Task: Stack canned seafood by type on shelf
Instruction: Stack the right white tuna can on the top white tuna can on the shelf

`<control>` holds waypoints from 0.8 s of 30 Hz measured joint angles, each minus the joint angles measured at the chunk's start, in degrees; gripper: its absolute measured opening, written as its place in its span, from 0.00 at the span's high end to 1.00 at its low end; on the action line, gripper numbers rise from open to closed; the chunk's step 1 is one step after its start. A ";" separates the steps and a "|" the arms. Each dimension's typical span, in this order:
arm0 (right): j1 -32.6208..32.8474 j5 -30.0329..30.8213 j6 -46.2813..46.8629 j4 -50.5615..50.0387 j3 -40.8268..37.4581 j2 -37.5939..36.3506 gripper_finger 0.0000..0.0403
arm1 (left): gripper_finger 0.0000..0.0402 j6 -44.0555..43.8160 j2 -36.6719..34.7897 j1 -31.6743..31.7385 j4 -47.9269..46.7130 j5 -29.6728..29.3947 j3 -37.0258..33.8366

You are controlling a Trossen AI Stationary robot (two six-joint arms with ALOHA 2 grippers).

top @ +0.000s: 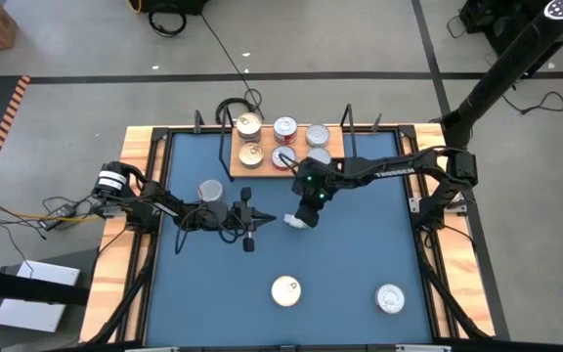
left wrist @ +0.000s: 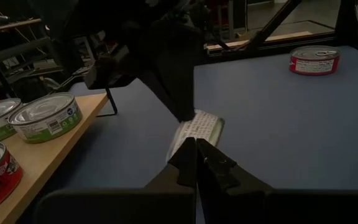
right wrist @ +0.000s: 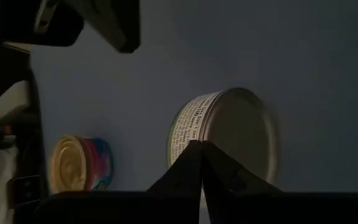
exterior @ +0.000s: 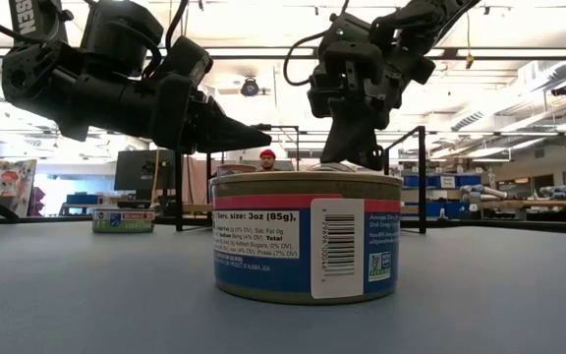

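Nearest stands one can [exterior: 306,239] on the desk [exterior: 86,295]. My right gripper [top: 299,217] holds a tipped tin [left wrist: 196,130]; my left gripper [top: 249,224] is closed, empty.

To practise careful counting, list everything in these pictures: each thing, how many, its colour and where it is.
shelf: one, light wood, black wire ends, far side of table
shelf cans: at least five, gold or silver tops, some red-sided; arm hides part
upright table cans: three, one gold-topped, two silver-topped, spread out
tipped can: one, white-labelled, held above mid-table
table: one, blue
left gripper: shut, beside tipped can
right gripper: shut on tipped can
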 joint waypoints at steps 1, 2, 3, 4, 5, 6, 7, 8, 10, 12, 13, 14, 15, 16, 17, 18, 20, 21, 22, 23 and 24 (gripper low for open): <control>-0.14 0.71 -0.37 -0.02 -0.02 0.00 0.95 | 0.99 0.00 0.00 0.00 0.00 0.00 0.00; -0.27 1.84 -0.83 0.02 -0.01 -0.02 0.94 | 0.99 0.00 0.00 0.00 0.00 0.00 0.00; -0.47 2.87 -1.26 0.05 0.00 -0.04 0.93 | 0.99 0.00 0.00 0.00 0.00 0.00 0.00; -0.67 3.34 -1.64 -0.01 0.00 -0.04 0.91 | 0.99 0.00 0.00 0.00 0.00 0.00 0.00; -0.96 3.51 -1.99 -0.08 -0.02 -0.04 0.90 | 0.99 0.00 0.00 0.00 0.00 0.00 0.00; -1.16 3.82 -2.20 -0.21 -0.04 -0.03 0.88 | 0.99 0.00 0.00 0.00 0.00 0.00 0.00; -1.37 3.97 -2.30 -0.27 -0.04 -0.02 0.86 | 0.99 0.00 0.00 0.00 0.00 0.00 0.00; -1.53 4.16 -2.41 -0.42 0.02 -0.04 0.83 | 0.99 0.00 0.00 0.00 0.00 0.00 0.00; -1.67 4.92 -2.87 -1.23 0.62 -0.03 0.78 | 0.99 0.00 0.00 0.00 0.00 0.00 0.00; -1.68 5.62 -3.30 -2.74 1.93 0.12 0.73 | 0.99 0.00 0.00 0.00 0.00 0.00 0.00; -1.56 6.48 -3.83 -3.87 2.77 0.17 0.70 | 0.99 0.00 0.00 0.00 0.00 0.00 0.00; -1.37 7.41 -4.44 -5.19 3.78 0.17 0.67 | 0.99 0.00 0.00 0.00 0.00 0.00 0.00; -1.07 8.83 -5.16 -6.54 4.92 0.17 0.64 | 0.99 0.00 0.00 0.00 0.00 0.00 0.00; -0.70 10.81 -5.96 -8.32 6.24 0.17 0.61 | 0.99 0.00 0.00 0.00 0.00 0.00 0.00; -0.22 12.91 -6.73 -10.13 7.44 0.17 0.58 | 0.99 0.00 0.00 0.00 0.00 0.00 0.00; 0.44 15.39 -7.12 -12.11 8.65 0.17 0.56 | 0.99 -0.01 0.00 0.00 0.00 0.00 0.00; 2.27 20.24 -7.27 -14.70 10.62 0.17 0.50 | 0.99 0.00 0.00 0.00 0.00 0.00 0.00; 3.33 21.95 -7.27 -14.97 11.17 0.17 0.47 | 0.99 0.00 0.00 0.00 0.00 0.00 0.00; 4.48 23.04 -7.27 -15.01 11.50 0.15 0.45 | 0.99 -0.01 0.00 0.00 0.00 0.00 0.00; 5.67 23.93 -7.27 -15.01 11.62 0.13 0.43 | 0.99 0.00 0.00 0.00 0.00 0.00 0.00; 6.99 24.64 -7.28 -15.07 11.65 0.13 0.40 | 0.99 0.00 0.00 0.00 0.00 0.00 0.00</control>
